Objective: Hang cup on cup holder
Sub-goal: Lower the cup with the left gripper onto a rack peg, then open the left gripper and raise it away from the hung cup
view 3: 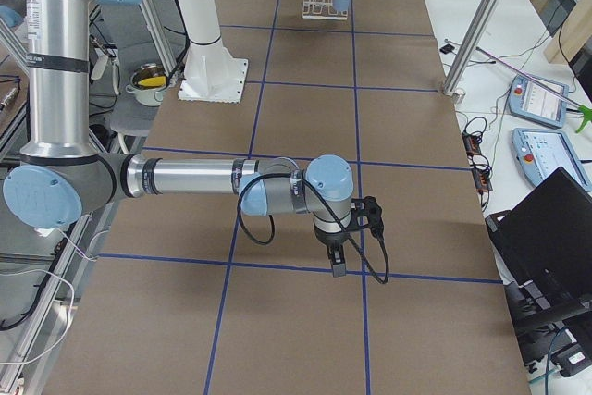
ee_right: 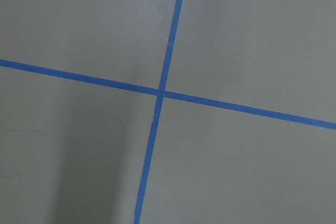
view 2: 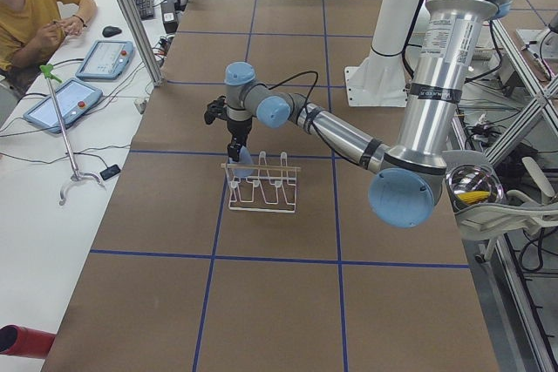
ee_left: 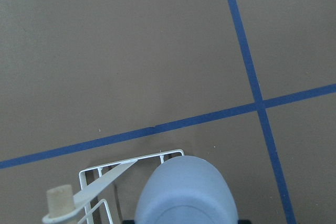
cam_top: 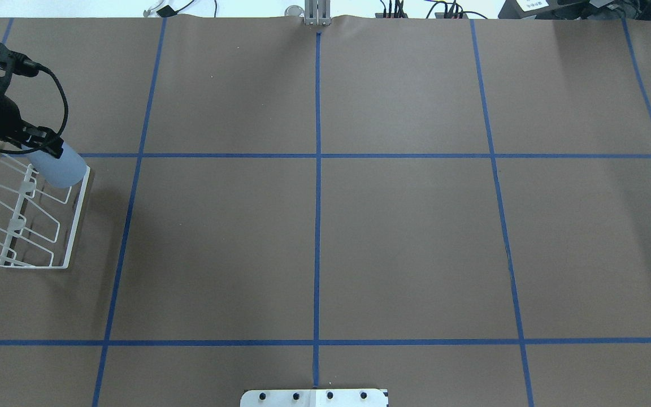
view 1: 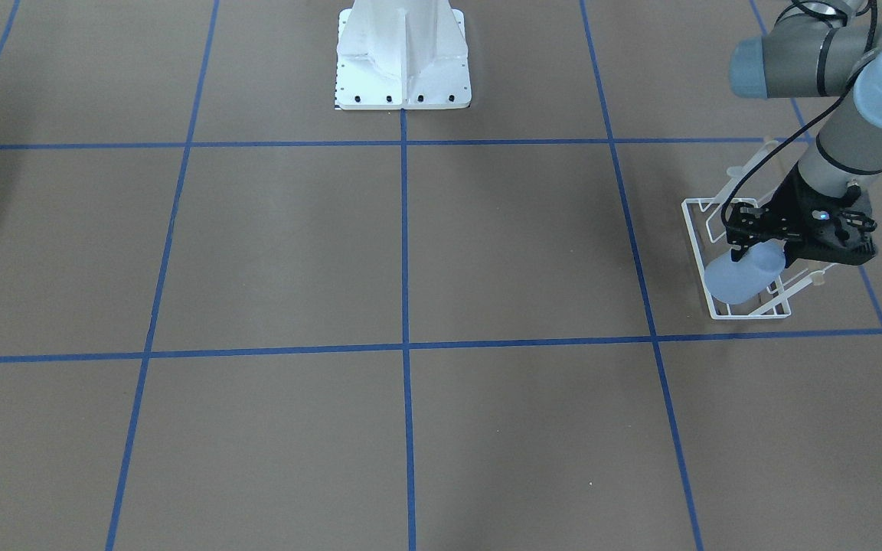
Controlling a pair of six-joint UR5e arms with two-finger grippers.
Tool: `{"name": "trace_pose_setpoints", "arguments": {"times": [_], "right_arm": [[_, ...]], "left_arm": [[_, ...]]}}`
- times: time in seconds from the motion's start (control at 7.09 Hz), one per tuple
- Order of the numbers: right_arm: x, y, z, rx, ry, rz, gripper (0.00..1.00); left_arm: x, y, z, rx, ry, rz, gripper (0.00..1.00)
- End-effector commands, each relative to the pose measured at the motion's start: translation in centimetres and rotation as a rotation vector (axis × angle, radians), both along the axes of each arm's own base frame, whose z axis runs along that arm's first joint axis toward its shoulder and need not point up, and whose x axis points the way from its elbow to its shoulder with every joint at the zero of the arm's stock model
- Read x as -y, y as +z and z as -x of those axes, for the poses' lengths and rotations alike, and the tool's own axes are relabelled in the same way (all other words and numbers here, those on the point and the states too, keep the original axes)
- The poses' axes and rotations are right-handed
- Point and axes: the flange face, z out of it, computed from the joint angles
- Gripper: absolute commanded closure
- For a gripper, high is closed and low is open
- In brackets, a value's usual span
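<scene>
The pale blue-grey cup [view 1: 743, 274] is tilted at one end of the white wire cup holder [view 1: 747, 310]. My left gripper [view 1: 756, 249] is opening at the cup's narrower end. From overhead the cup [cam_top: 61, 167] lies over the far corner of the cup holder [cam_top: 37, 249], with the left gripper [cam_top: 47, 149] just behind it. The left wrist view shows the cup [ee_left: 184, 195] close up, a corner of the cup holder [ee_left: 131, 162] and its wooden rod's end [ee_left: 59, 201]. I cannot tell whether a prong is inside the cup. My right gripper [view 3: 338, 264] hangs low over the bare table; I cannot tell if it is open.
The white robot pedestal [view 1: 403, 61] stands at the table's middle on the robot's side. Blue tape lines [ee_right: 160, 93] divide the brown table into squares. An operator [view 2: 35, 15] sits at a side desk beyond the table's far edge.
</scene>
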Motion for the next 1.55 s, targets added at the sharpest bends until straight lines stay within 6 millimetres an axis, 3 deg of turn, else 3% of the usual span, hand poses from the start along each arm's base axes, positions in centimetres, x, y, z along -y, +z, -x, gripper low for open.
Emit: {"name": "trace_pose_setpoints", "arguments": {"times": [0.0, 0.28, 0.56, 0.85, 1.13, 1.41], "right_arm": [[-0.3, 0.6, 0.0, 0.000, -0.003, 0.010, 0.00], [-0.4, 0.9, 0.0, 0.000, -0.004, 0.015, 0.00], [-1.0, 2.8, 0.0, -0.007, -0.004, 0.052, 0.00], [-1.4, 3.2, 0.0, -0.008, -0.006, 0.061, 0.00], [-1.4, 3.4, -0.1, -0.012, -0.004, 0.067, 0.00], [-0.8, 2.7, -0.1, -0.013, -0.003, 0.060, 0.00]], "left_arm": [[-0.1, -0.1, 0.0, 0.000, -0.002, -0.002, 0.02], [0.0, -1.6, 0.9, -0.014, -0.005, -0.031, 0.02], [1.9, -0.8, 7.7, 0.017, -0.030, -0.080, 0.02], [2.9, 2.1, 17.1, 0.121, 0.056, -0.120, 0.02], [1.9, 10.3, 25.0, 0.026, 0.071, -0.039, 0.02], [-1.8, 17.5, 29.7, 0.013, 0.040, 0.031, 0.02]]}}
